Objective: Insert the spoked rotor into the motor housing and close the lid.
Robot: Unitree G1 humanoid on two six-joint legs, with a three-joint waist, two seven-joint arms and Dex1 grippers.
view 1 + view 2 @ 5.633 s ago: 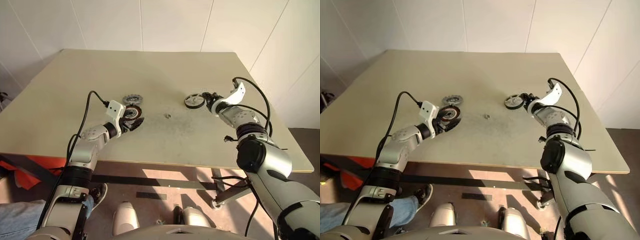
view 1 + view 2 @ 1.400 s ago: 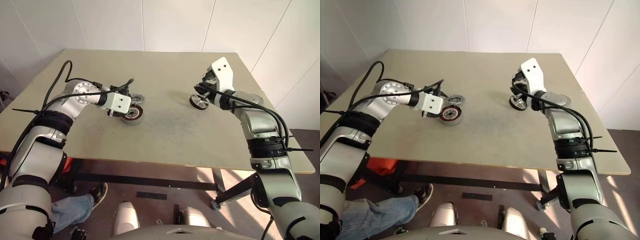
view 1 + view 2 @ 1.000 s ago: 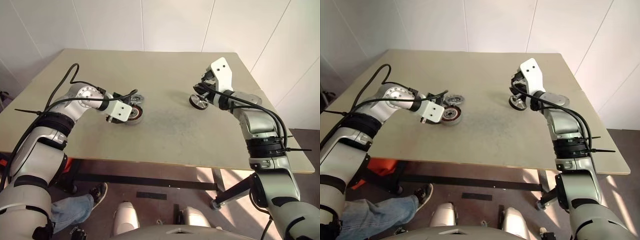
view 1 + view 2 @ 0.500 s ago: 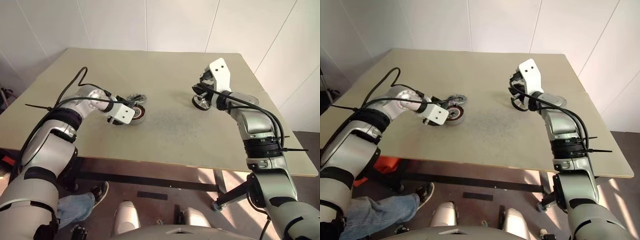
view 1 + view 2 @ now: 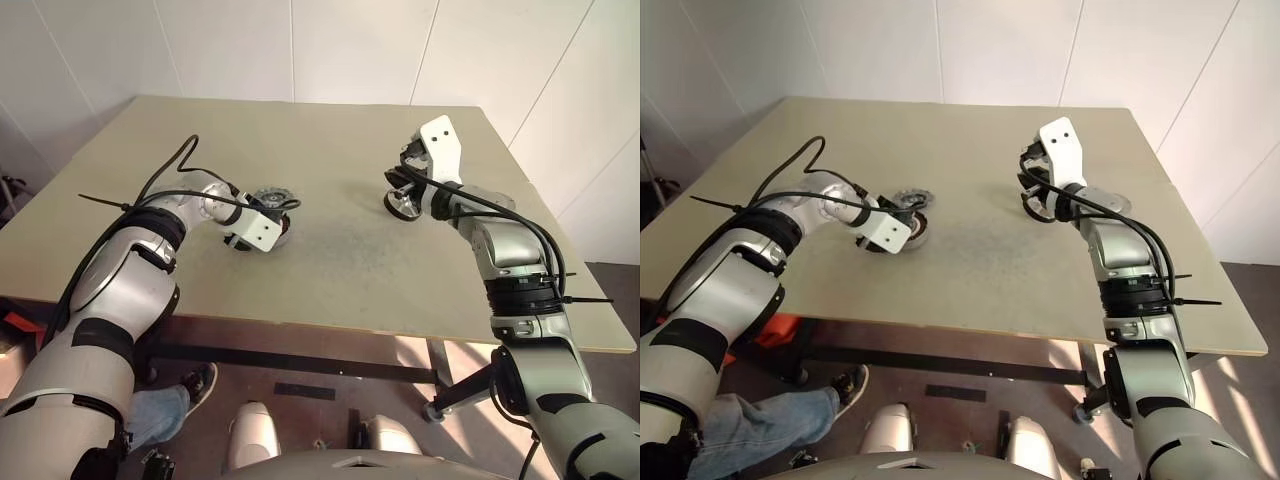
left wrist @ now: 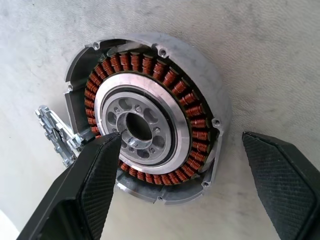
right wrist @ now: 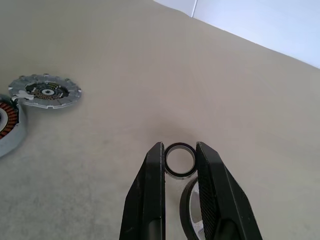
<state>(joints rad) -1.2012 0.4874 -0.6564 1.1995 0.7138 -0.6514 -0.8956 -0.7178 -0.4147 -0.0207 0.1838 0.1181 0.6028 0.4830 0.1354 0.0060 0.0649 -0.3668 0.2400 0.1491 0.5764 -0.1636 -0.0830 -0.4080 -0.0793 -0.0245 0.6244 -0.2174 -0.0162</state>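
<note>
Small ring held aloft, housing awaiting a grasp

The right pincer (image 7: 179,162) grips a small ring (image 7: 179,160) above the surface (image 5: 330,150); the left pincer (image 6: 180,170), jaws wide, straddles the motor housing (image 6: 150,132), windings inside but no rotor, the lid (image 7: 46,91) just beyond it. A closing finger may land on the windings instead of the rim.

Bright even daylight, sunlit patches on floor under table (image 5: 330,140), soft shadows, sharp wrist close-ups, no glare

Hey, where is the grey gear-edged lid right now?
The lid lies flat on the table, on the robot's left side, right behind the motor housing that the open left hand is straddling.
</note>
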